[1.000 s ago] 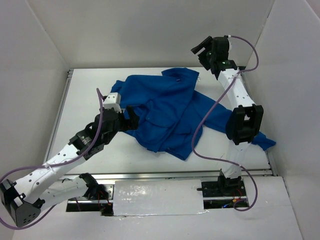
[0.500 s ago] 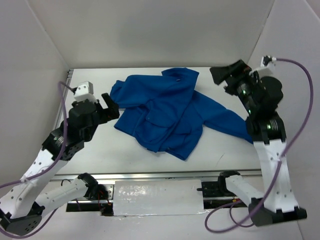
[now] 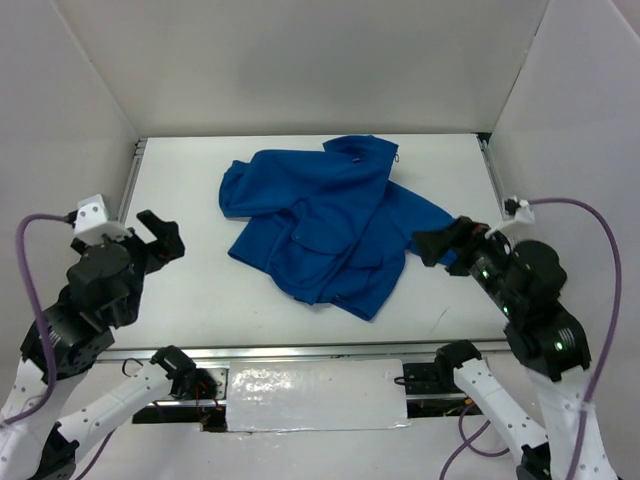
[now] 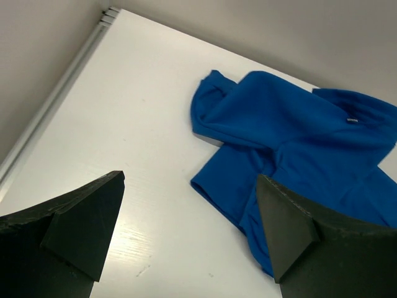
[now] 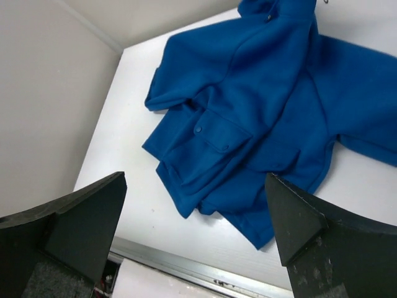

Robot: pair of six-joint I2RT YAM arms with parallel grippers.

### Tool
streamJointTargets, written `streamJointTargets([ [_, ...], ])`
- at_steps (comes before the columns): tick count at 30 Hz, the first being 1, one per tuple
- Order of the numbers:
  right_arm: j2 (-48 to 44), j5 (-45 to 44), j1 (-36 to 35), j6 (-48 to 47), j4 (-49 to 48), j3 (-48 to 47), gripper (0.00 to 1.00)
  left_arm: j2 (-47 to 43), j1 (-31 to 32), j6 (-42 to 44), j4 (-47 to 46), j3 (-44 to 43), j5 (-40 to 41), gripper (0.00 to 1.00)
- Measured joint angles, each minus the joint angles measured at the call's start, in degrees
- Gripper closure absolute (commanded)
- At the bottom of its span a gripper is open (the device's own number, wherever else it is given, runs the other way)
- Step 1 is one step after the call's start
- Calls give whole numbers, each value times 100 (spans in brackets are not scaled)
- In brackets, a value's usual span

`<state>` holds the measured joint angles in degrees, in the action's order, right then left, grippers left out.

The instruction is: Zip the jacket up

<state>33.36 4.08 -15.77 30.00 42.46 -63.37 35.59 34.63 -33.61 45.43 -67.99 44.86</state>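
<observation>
Lying rumpled on the table, toward its far side, the jacket is folded over itself, with the collar nearest the back wall and one flap pocket facing up. No straight zipper line shows, so I judge the zipping not begun: the cloth still wants spreading flat, the zipper ends joining, and the pull drawing up. The left gripper hangs with its jaws spread wide and empty, well apart from the jacket's left edge. The right gripper is likewise wide open and holds nothing, near the right sleeve. Against a second ago, both arms have drawn back toward the near edge — the left claw was then at the jacket's left side, the right one high over the far right corner — while the jacket lies much as it did.
</observation>
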Motion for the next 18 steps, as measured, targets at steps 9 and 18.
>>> streamJointTargets([
  [9,-1082,-901,-424,-426,1005,-717,0,-813,-7,74,498,275,426,1],
  [18,-1401,-1565,-472,-566,1414,-739,0,-1060,-7,138,863,275,466,1],
])
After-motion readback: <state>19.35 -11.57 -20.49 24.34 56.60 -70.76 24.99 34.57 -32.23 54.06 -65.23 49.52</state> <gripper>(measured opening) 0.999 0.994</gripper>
